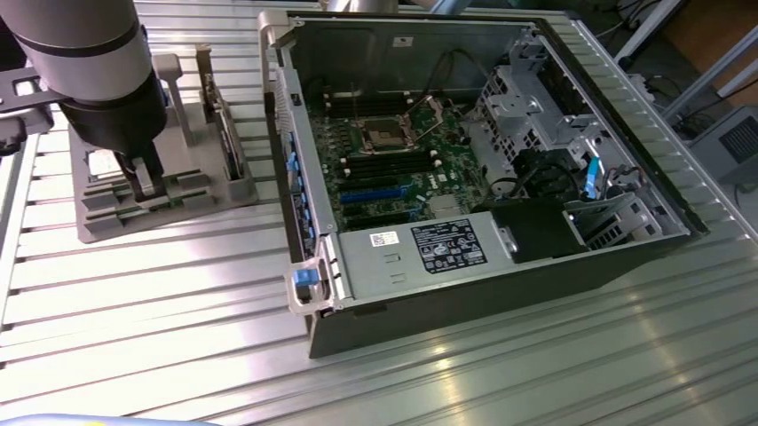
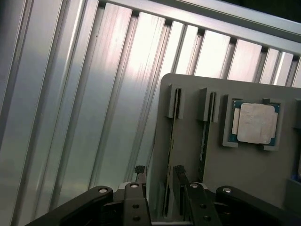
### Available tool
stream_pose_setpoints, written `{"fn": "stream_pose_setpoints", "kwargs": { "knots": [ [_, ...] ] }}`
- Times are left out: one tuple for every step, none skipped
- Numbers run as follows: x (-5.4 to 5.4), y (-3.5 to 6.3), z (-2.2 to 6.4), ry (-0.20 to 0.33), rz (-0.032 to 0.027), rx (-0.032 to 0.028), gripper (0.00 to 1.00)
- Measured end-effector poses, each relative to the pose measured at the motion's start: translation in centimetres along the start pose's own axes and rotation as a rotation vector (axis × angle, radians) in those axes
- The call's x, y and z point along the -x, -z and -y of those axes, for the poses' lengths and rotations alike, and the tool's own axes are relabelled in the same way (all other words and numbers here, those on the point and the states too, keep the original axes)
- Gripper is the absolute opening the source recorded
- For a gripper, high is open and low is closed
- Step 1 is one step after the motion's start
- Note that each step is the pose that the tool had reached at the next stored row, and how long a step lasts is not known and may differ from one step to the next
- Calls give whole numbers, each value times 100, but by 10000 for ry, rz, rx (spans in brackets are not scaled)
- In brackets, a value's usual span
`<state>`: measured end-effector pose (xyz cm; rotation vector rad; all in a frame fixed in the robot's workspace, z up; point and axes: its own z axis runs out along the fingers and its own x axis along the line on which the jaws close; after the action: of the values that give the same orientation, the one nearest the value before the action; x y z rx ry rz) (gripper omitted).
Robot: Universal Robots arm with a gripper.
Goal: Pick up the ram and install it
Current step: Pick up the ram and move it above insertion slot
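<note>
Grey holder (image 2: 244, 174) kept ram (image 2: 171, 141) on edge in slot; claw (image 2: 160, 175) spread open, fingers either side, not gripping. Black label (image 1: 448, 246) inside computer (image 1: 509, 293): writing unreadable.

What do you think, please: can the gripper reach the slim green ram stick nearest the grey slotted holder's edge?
Probably yes: the open gripper straddles that ram stick, standing in its holder, with nothing between.

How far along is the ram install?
Done: the arm is down at the holder. In hand: nothing gripped; the jaws are open, straddling one ram standing in its slot. Left: the grasp, the lift and seating it in the case. A second ram and the CPU sit in the holder.
</note>
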<state>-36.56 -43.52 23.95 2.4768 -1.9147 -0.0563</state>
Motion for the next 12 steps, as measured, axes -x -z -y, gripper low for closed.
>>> {"fn": "stream_pose_setpoints", "kwargs": {
  "knots": [
    [0,-14,0,0,0,1,36],
    [-1,-37,1,0,0,0,36],
    [0,-52,-2,0,0,1,36],
    [8,-69,-16,-2,0,0,36],
    [17,-85,-28,0,1,0,36],
    [21,-95,-30,0,0,-1,36],
    [23,-100,-30,1,0,0,36],
    [34,-112,-32,0,0,1,36],
    [52,-125,-36,0,0,2,36],
    [62,-132,-38,0,0,1,36],
    [73,-139,-40,0,0,0,36],
    [85,-152,-43,0,1,-1,36]
  ]
}}
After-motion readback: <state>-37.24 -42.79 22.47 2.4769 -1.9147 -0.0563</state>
